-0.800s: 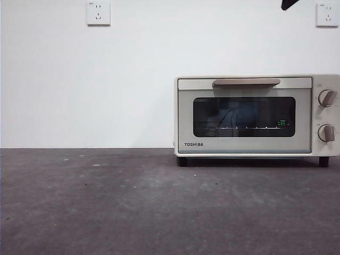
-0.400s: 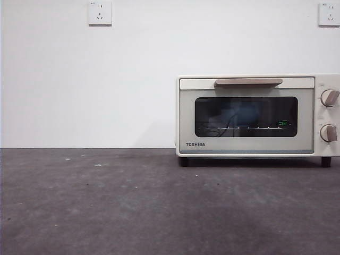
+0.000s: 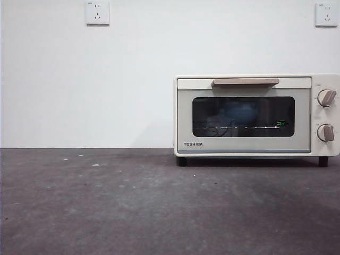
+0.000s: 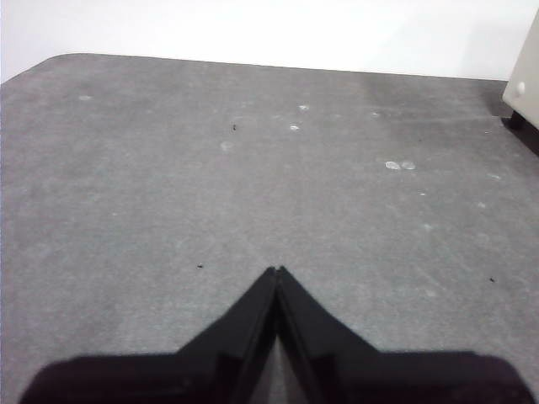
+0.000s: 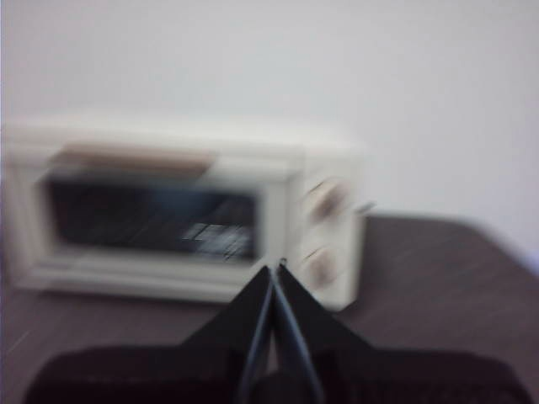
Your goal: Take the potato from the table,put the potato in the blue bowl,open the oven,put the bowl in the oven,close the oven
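Note:
The cream-white oven (image 3: 244, 114) stands at the right on the dark grey table (image 3: 133, 202), its door closed under the beige handle (image 3: 245, 82). Through the dark glass a faint blue shape, the blue bowl (image 3: 239, 110), shows inside. The potato is hidden. In its wrist view my right gripper (image 5: 275, 269) is shut and empty, held back from the oven (image 5: 177, 219), which looks blurred there. My left gripper (image 4: 276, 271) is shut and empty, low over bare table (image 4: 253, 168), with the oven's corner (image 4: 526, 76) at the picture's edge. Neither arm appears in the front view.
Two knobs (image 3: 325, 98) sit on the oven's right side. A white wall with two power sockets (image 3: 98, 13) runs behind the table. A few pale specks (image 4: 400, 165) mark the table surface.
The black arm tip at the front view's top right corner has left the picture. The oven door stays closed.

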Controlling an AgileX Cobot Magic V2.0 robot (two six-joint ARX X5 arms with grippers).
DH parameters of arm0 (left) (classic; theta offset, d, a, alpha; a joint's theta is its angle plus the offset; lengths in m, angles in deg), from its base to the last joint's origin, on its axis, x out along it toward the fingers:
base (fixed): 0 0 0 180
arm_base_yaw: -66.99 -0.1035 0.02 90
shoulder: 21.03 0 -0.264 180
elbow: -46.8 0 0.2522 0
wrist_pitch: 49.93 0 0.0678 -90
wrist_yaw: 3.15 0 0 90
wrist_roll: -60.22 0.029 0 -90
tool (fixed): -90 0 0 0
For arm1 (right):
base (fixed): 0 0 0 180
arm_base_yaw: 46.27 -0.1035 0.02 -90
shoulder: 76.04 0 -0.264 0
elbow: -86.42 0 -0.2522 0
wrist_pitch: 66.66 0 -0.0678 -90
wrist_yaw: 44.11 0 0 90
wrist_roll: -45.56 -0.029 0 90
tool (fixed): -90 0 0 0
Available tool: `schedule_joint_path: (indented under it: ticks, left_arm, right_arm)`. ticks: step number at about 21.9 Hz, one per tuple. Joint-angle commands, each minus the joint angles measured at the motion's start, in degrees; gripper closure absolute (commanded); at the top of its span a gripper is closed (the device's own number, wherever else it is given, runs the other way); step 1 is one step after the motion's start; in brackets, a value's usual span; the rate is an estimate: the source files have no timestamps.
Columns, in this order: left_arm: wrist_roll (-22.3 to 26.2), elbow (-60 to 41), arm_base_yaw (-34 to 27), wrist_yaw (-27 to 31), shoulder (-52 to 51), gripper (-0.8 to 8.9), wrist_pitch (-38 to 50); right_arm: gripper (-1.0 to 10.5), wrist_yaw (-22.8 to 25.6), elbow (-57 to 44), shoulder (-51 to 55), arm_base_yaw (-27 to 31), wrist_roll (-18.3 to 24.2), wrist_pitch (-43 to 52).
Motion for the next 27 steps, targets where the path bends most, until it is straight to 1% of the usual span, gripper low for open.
schedule_joint_path:
  ticks: [1, 5, 7, 11, 14, 24, 27]
  left_arm:
    - [-0.2, -0.5, -0.2, 0.0, 0.0, 8.17, 0.4]
    - [-0.2, -0.5, -0.2, -0.8, 0.1, 8.18, 0.4]
    - [-0.2, -0.5, -0.2, -0.7, 0.2, 8.17, 0.4]
    - [-0.2, -0.5, -0.2, -0.8, 0.3, 8.18, 0.4]
    - [-0.2, -0.5, -0.2, -0.8, 0.3, 8.17, 0.4]
    - [-0.2, -0.5, -0.2, -0.8, 0.4, 8.18, 0.4]
    - [-0.2, -0.5, -0.2, -0.8, 0.4, 8.17, 0.4]
  right_arm:
    - [9.5, -5.9, -1.3, 2.1, 1.1, 2.9, -5.3]
    - [9.5, -4.4, -3.8, 2.0, 1.0, 2.6, -6.1]
    - [9.5, -3.0, -4.7, 2.0, 1.0, 1.5, -6.6]
    - [9.5, 2.5, -4.7, 2.0, 1.0, -1.6, -10.4]
    - [9.5, 6.0, -4.7, 2.0, 1.0, -1.9, -10.6]
    - [9.5, 6.3, -4.7, 2.0, 0.9, -1.9, -10.6]
    - [9.5, 6.3, -4.7, 2.0, -0.2, -1.9, -10.6]
